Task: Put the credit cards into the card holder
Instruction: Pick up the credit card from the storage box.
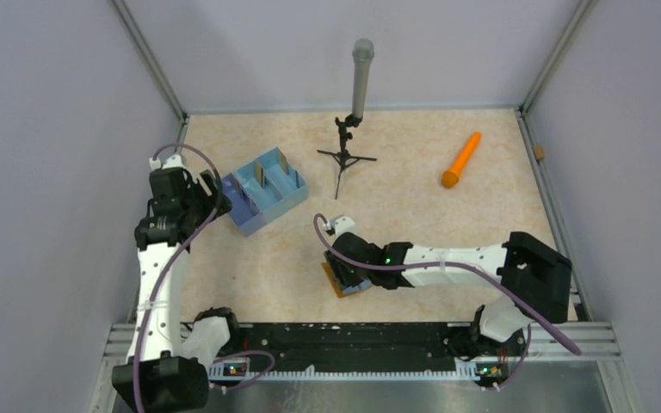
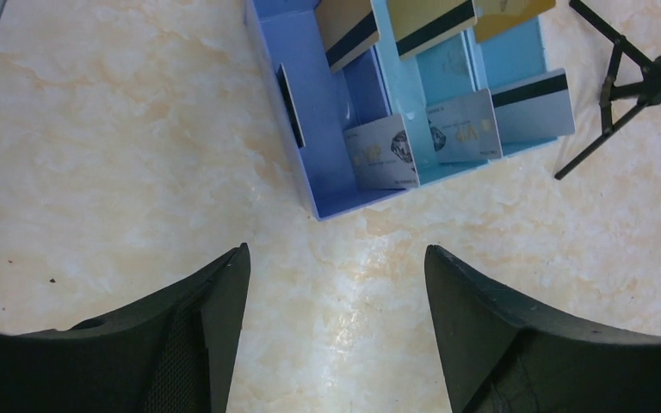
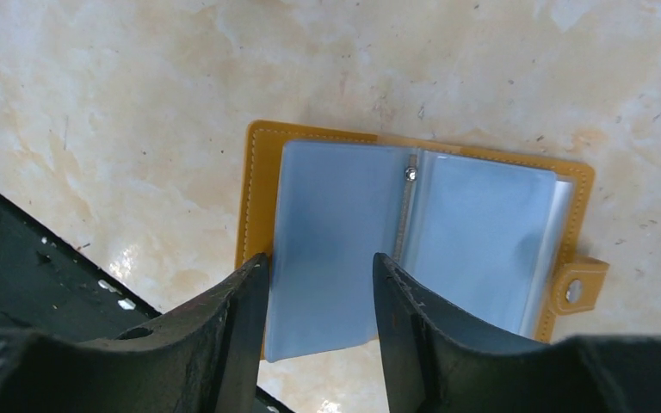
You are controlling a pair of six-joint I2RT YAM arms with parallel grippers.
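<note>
The blue tray [image 2: 310, 129] sits upper centre of the left wrist view, with the left gripper [image 2: 336, 251] gaping empty below it. The card holder [image 3: 258, 172] lies open mid-frame under the right gripper [image 3: 320, 262], whose jaws are parted over its left pocket. The credit cards [image 2: 460, 129] stand in the tray, their print unreadable.

Taken from the blue tray [image 1: 265, 191], bare table [image 1: 258, 258] is left free on its near side, as far as the card holder [image 1: 337, 284], which is covered by the right gripper [image 3: 320, 262]. To the tray's right, passage is narrowed by a black tripod stand [image 1: 345, 155] (legs splayed low). The tray's compartments are crowded by standing credit cards [image 2: 460, 129], and its left side is flanked by the left arm [image 1: 172, 206].
</note>
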